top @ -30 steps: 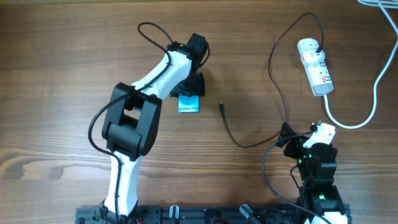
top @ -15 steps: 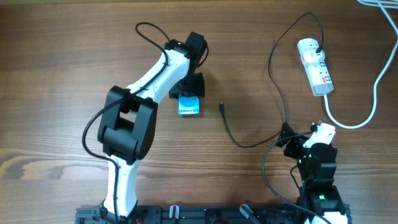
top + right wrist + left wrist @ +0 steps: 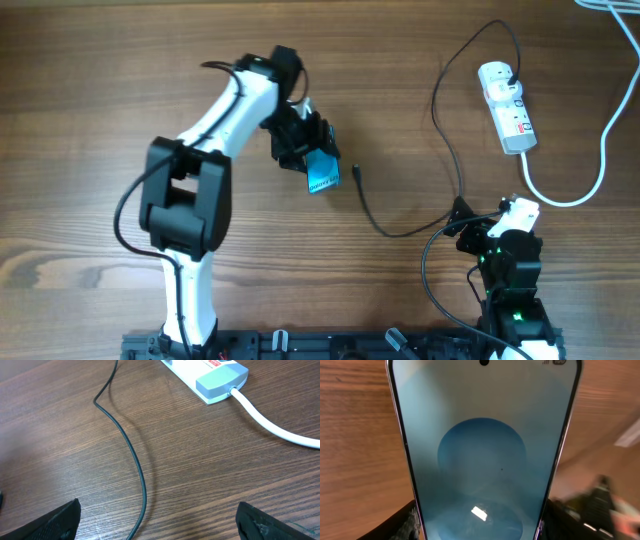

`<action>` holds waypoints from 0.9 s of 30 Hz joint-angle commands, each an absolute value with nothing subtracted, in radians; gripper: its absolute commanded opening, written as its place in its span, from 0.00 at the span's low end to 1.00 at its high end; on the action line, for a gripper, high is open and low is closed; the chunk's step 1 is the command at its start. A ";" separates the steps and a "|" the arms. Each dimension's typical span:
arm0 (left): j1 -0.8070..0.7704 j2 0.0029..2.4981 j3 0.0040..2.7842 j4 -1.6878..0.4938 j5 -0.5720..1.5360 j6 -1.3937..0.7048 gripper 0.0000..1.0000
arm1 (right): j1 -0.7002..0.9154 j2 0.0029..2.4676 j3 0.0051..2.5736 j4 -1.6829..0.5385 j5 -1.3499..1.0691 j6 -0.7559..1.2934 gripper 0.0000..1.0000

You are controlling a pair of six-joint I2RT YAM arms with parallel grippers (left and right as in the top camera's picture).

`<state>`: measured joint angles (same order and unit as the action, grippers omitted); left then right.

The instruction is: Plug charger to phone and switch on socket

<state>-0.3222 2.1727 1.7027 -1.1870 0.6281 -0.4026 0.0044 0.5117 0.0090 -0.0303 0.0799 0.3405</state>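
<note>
Phone point(image 3: 322, 175) tilted, clamped in left gripper point(image 3: 308, 158) — charger point(image 3: 357, 176) tip just right of phone, socket point(image 3: 508, 118) well right of it; right gripper point(image 3: 160, 525) jaws wide.

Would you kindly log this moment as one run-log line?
left gripper: holds phone, tilted | right gripper: open | charger tip: loose beside phone | socket: untouched

1. phone point(image 3: 322, 174): 1, near centre.
2. charger point(image 3: 136, 462): 1, centre out to 2 o'clock.
3. socket point(image 3: 507, 120): 1, at 2 o'clock.
4. white cord point(image 3: 275, 425): 1, at 3 o'clock.
5. Robot arms: 2, left arm point(image 3: 190, 200) at 8 o'clock, right arm point(image 3: 510, 262) at 4 o'clock.
6. table point(image 3: 90, 90): 1.
</note>
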 commanded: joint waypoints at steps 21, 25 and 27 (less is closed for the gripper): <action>-0.147 2.126 1.713 -1.159 1.577 -0.401 0.62 | 0.008 0.514 0.026 -0.035 -0.052 1.684 1.00; -0.131 2.126 1.713 -1.159 1.577 -0.401 0.62 | 0.008 0.514 0.026 -0.036 -0.118 2.071 1.00; -0.121 2.126 1.713 -1.159 1.577 -0.401 0.62 | 0.008 0.514 0.026 -0.019 -0.108 2.072 1.00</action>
<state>-0.1486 2.1727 1.7027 -1.1625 1.5166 -0.4026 0.0044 0.5117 0.0097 -0.0391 -0.0532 1.7954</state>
